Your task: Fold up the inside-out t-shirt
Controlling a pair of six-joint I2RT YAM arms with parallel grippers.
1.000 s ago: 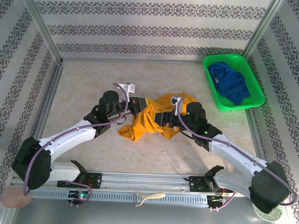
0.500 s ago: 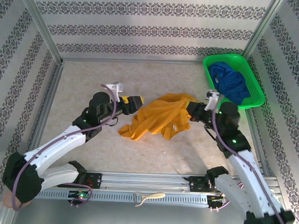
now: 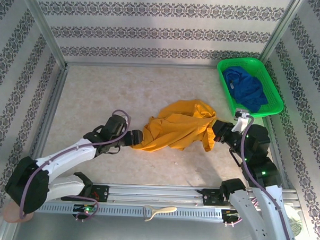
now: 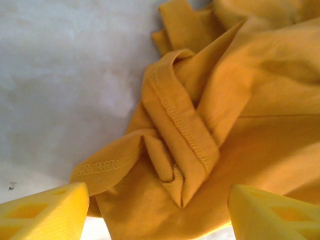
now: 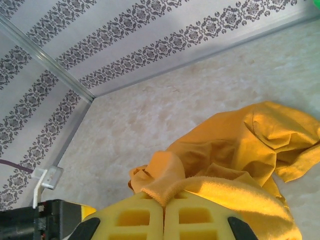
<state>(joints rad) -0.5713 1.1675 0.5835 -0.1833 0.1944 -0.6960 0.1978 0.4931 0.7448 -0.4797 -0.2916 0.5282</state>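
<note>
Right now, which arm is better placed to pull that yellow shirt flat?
Probably right: the right end effector is shut on the t-shirt, ready to pull. The left end effector is open at the opposite edge.

The top camera is hanging above and behind the arm bases, looking down from well back over the whole table (image 3: 97, 90). The left wrist camera is staring almost straight down, very close, at a hemmed fold of the t-shirt (image 4: 250, 130) past the left gripper (image 4: 159, 212). The right wrist camera is riding low over the right gripper (image 5: 163, 206), facing across the table toward the patterned wall (image 5: 150, 30) (its far left corner post included). All three are sharing the t-shirt.
</note>
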